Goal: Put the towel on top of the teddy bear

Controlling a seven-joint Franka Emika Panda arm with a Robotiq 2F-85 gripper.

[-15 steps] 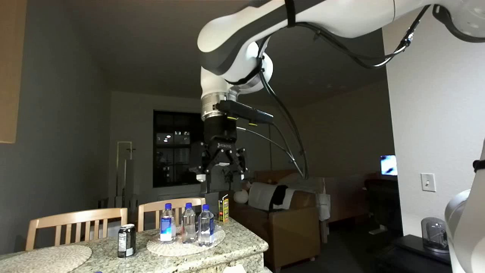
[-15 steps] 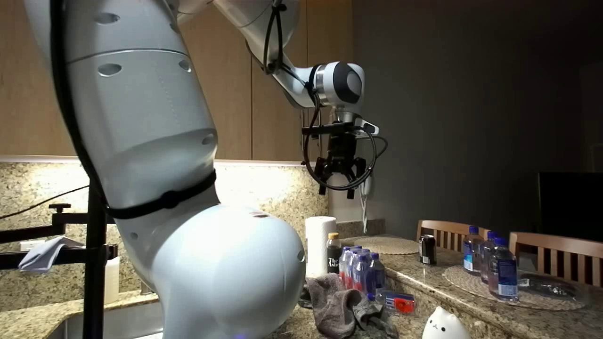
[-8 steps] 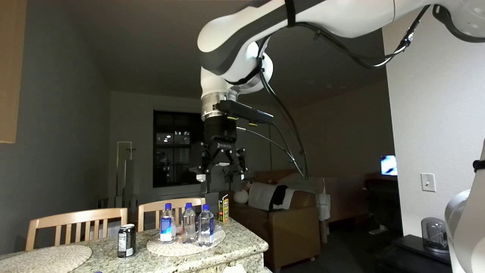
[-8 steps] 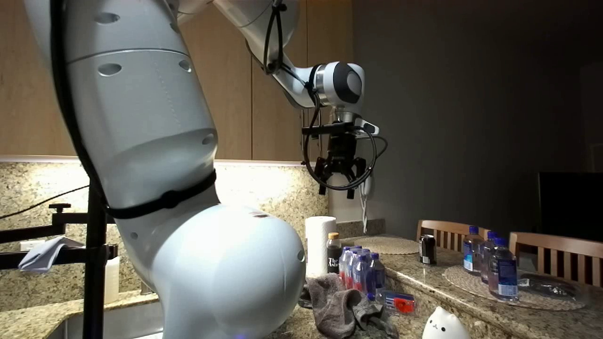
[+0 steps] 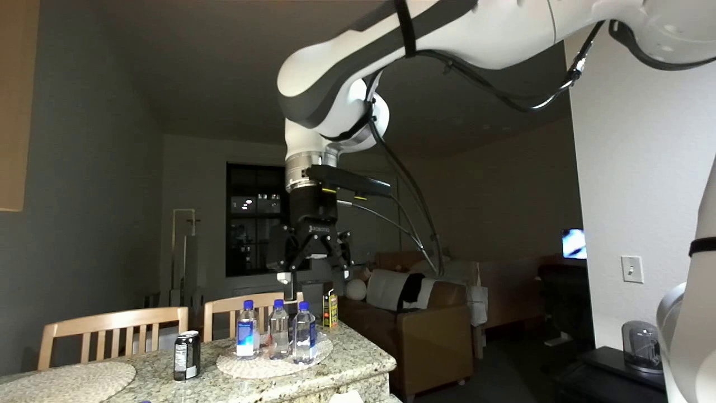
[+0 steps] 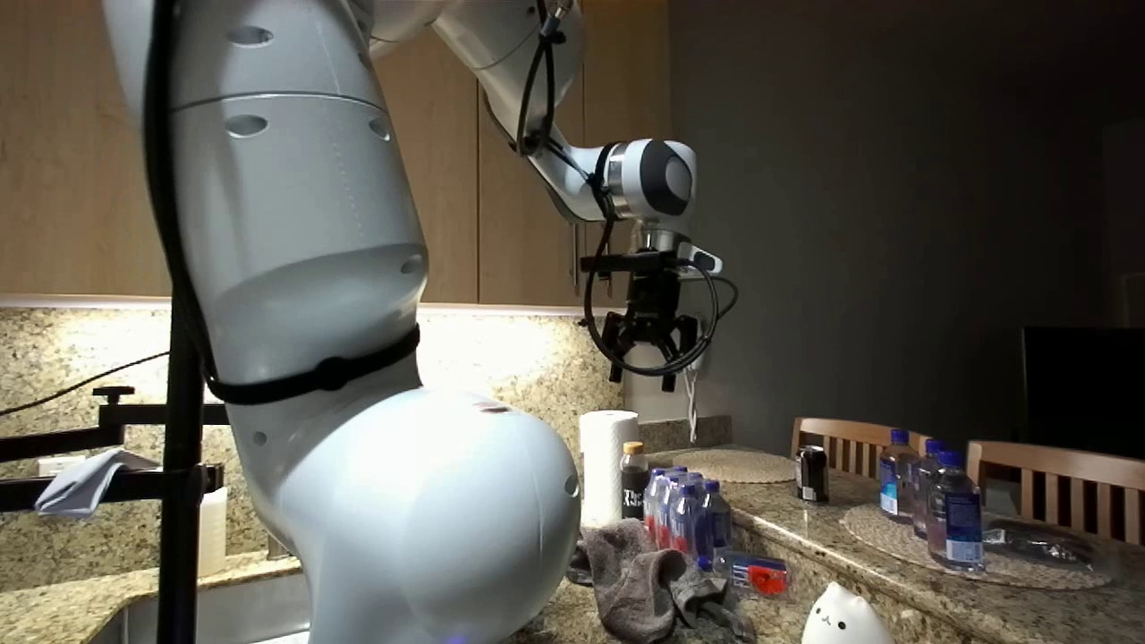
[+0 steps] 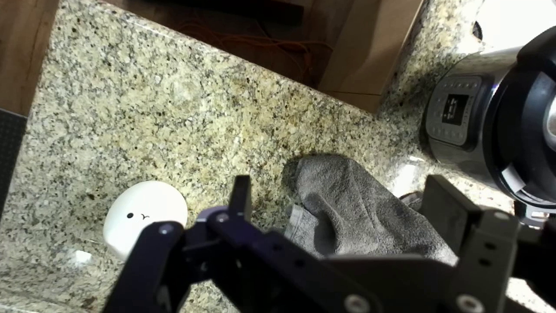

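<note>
The towel (image 7: 360,208) is a grey cloth lying crumpled in folds on the granite counter, seen in the wrist view and in an exterior view (image 6: 631,581). A white rounded figure (image 7: 147,208) with a small face, the only toy-like thing here, stands apart from it; it also shows in an exterior view (image 6: 845,617). My gripper (image 7: 343,193) hangs in the air above the towel, jaws wide apart with nothing between them. It shows in both exterior views (image 5: 316,286) (image 6: 642,377). The gripper body hides part of the towel in the wrist view.
Packed bottles (image 6: 684,510), a paper towel roll (image 6: 608,465) and a dark bottle (image 6: 633,478) stand behind the towel. A pressure cooker (image 7: 473,117) stands beside it. The raised ledge bears water bottles (image 5: 279,330) and a can (image 5: 187,355).
The arm was still between the two earlier moments. Since then my gripper has come down a little, shifting slightly left in an exterior view. The towel and figure have not moved.
</note>
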